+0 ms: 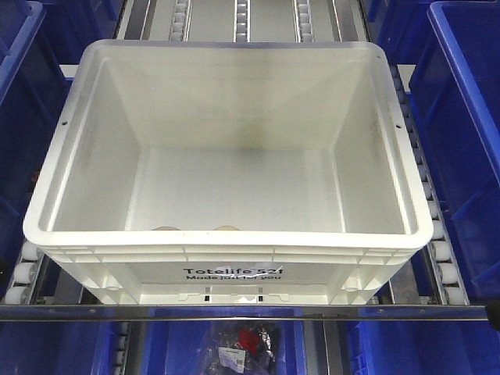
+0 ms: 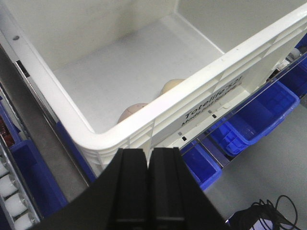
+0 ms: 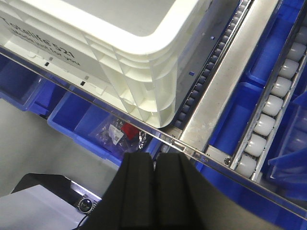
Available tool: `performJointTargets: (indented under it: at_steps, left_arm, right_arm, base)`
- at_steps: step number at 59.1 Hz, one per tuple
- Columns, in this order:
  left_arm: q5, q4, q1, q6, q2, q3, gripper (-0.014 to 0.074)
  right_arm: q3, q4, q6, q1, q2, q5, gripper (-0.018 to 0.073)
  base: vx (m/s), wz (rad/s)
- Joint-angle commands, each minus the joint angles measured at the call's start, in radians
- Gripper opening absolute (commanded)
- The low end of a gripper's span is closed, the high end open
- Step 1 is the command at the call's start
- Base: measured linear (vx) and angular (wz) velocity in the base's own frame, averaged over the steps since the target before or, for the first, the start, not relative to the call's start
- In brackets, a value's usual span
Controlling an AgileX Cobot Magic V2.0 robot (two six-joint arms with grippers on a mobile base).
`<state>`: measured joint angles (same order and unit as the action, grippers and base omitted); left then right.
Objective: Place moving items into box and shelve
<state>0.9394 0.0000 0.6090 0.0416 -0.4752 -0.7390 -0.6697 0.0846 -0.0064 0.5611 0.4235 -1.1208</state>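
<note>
The white box (image 1: 226,266) sits on a roller shelf (image 1: 441,262), its printed front wall facing out and resting just behind the metal front rail (image 1: 234,312). Blue bins (image 1: 461,141) flank it on both sides, and more blue bins sit on the level below — one of them holds a clear bag with something red in it (image 1: 248,341).

Inside the box, two small rounded pieces lie on the floor right against the front wall. From the front view only their tops peek above the rim: a brownish-beige one (image 1: 166,228) to the left and a paler one (image 1: 226,227) beside it. The left wrist view shows them better, the beige piece (image 2: 133,113) and the yellowish piece (image 2: 171,86) close together but not clearly touching, both tucked under the near rim.

The left hand (image 2: 148,160) hangs outside the box, just off its front left corner, with its two dark fingers pressed together and nothing between them. The right hand (image 3: 154,165) is likewise closed and empty — its fingers meet along a thin seam — and it hovers below and in front of the box's front right corner, over the rail and the lower bins. Neither hand touches the box.
</note>
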Motion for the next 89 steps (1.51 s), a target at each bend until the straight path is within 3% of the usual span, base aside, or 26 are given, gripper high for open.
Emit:
performJointTargets:
  at_steps: [1, 12, 17, 23, 31, 41, 51, 62, 89]
  left_arm:
    - [-0.063, 0.0, 0.005, -0.002, -0.008, -0.025, 0.0014]
    - [-0.066, 0.0, -0.001, -0.002, -0.005, -0.023, 0.0014]
    - [-0.103, 0.038, -0.064, 0.027, 0.008, -0.004, 0.0014]
    - [-0.282, 0.047, -0.152, 0.025, 0.063, 0.099, 0.0014]
    - [-0.605, 0.045, -0.274, 0.024, 0.188, 0.312, 0.0014]
    - [-0.82, 0.0, -0.399, 0.024, 0.32, 0.529, 0.0014]
    - [-0.889, -0.033, -0.491, 0.024, 0.414, 0.661, 0.0014]
    - [-0.989, -0.041, -0.548, 0.024, 0.479, 0.768, 0.0014]
    - [-0.996, -0.057, -0.555, 0.024, 0.502, 0.796, 0.0014]
  right_arm:
    - [-0.024, 0.005, -0.001, -0.001, 0.009, 0.054, -0.0015]
    - [-0.024, 0.005, -0.001, -0.001, 0.009, 0.053, -0.0015]
    - [-0.024, 0.005, -0.001, -0.001, 0.009, 0.053, -0.0015]
    - [-0.024, 0.004, -0.001, -0.001, 0.009, 0.053, -0.0015]
    - [-0.024, 0.006, -0.001, -0.001, 0.009, 0.053, -0.0015]
    - [-0.024, 0.006, -0.001, -0.001, 0.009, 0.053, -0.0015]
    - [-0.024, 0.006, -0.001, -0.001, 0.009, 0.053, -0.0015]
    - [-0.024, 0.005, -0.001, -0.001, 0.009, 0.053, -0.0015]
    - [-0.024, 0.004, -0.001, -0.001, 0.009, 0.053, -0.0015]
  base:
    - [0.0, 0.0]
    - [0.0, 0.0]
    - [0.0, 0.0]
    - [0.0, 0.0]
    - [0.0, 0.0]
    - [0.0, 0.0]
    - [0.0, 0.0]
    - [0.0, 0.0]
    - [0.0, 0.0]
